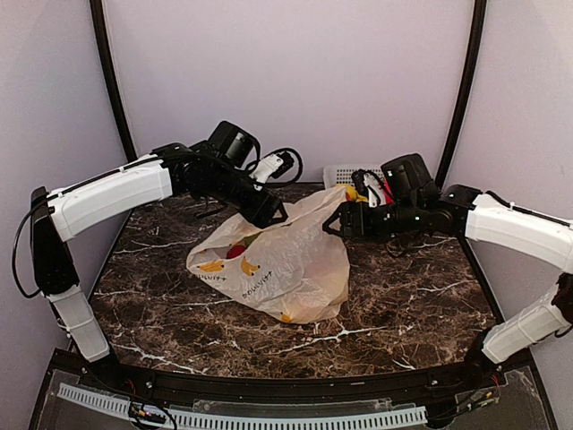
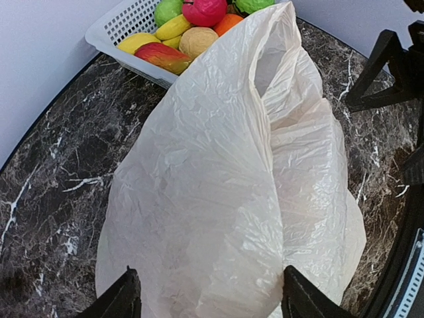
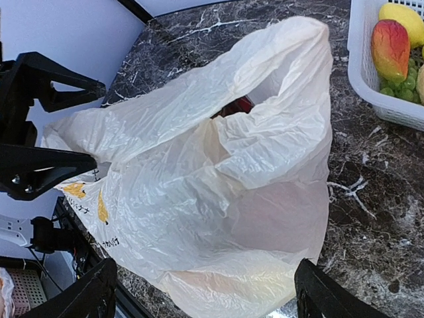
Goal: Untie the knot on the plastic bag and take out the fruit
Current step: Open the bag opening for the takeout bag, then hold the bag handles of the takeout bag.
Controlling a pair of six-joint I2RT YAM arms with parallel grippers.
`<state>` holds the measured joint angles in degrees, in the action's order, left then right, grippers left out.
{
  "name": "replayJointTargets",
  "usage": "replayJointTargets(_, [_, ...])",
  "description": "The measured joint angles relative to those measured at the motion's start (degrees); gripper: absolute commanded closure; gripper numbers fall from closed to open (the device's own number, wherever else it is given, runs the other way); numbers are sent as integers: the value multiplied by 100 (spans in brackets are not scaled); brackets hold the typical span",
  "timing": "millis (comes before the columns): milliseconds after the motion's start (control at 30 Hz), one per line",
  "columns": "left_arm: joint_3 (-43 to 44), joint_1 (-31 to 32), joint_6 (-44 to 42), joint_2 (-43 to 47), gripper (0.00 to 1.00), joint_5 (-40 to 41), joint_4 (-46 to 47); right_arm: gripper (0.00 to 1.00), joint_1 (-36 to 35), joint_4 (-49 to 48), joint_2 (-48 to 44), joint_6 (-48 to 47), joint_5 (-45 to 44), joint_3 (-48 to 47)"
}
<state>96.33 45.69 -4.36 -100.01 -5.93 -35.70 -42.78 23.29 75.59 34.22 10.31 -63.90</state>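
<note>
- Pale lilac walls close in a dark marbled tabletop (image 1: 403,309), whose near strip lies in front of the two arm bases.
- The plastic bag (image 1: 286,264) lies slumped at the middle of the tabletop, with its mouth raised toward the back.
- No knot shows in any view. The mouth gapes between the handle loops, so the untying looks done and the step in hand is judged to be getting the fruit out.
- A red fruit (image 3: 242,105) shows just inside the opening.
- The left hand (image 2: 209,281) is at the bag's left loop with its fingers apart. In the right wrist view some film lies between them, unclamped.
- The right hand (image 3: 205,265) is likewise spread and holds nothing, just beside the opposite lip.
- To do this well, one hand would pinch a single layer of the lip and lift it so the mouth stays open.
- The other hand would then enter through the gap and close on the fruit alone. The thin film could easily be caught with it, dragging the whole bag.
- Farthest back, a white basket (image 2: 109,30) of toy pieces stands just behind the bag's top, a likely place to set the fruit.
</note>
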Motion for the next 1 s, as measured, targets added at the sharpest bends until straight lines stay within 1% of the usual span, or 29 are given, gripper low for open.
replayJointTargets(33, [0,0,15,-2,50,2,2,12,-17,-37,120,28,-7,-7])
replayJointTargets(67, [0,0,4,-2,60,15,7,13,-37,-59,227,55,-17,-13])
replayJointTargets(100, [0,0,-15,-2,64,35,11,14,-52,-68,339,85,-31,-24])
replayJointTargets(133, [-2,0,9,-2,74,50,26,17,-70,-85,433,116,-55,-26])
replayJointTargets(167, [-7,0,-2,-2,79,59,46,21,-76,-98,509,153,-87,-26])
replayJointTargets(200, [-20,0,-2,0,88,83,72,27,-83,-114,566,188,-111,-26])
replayJointTargets(267, [-85,0,9,4,97,114,175,41,-85,-184,658,291,-138,-26])
replayJointTargets(400, [-356,0,28,85,99,330,350,79,-96,-389,837,376,-149,-68])
replayJointTargets(467, [-566,0,46,219,99,538,479,94,-105,-442,957,417,-153,-142])
replayJointTargets(500, [-697,0,55,332,99,664,529,99,-105,-444,1014,404,-157,-201])
replayJointTargets(533, [-811,0,76,452,99,802,560,100,-105,-435,1064,380,-160,-269])
replayJointTargets(700, [-1379,-11,328,1412,99,1351,837,100,-66,-221,1228,52,-251,-828])
replayJointTargets(833, [-1834,-33,732,2323,99,1502,1067,100,63,66,1198,-315,-378,-1340])
replayJointTargets(933, [-2306,-31,1137,2970,99,1488,1344,100,221,223,1071,-553,-485,-1419])
replayJointTargets(967, [-2479,-31,1263,3136,99,1478,1451,95,273,315,1019,-608,-509,-1414])
replayJointTargets(1000, [-2677,-31,1416,3294,99,1462,1572,85,315,382,981,-640,-531,-1401])
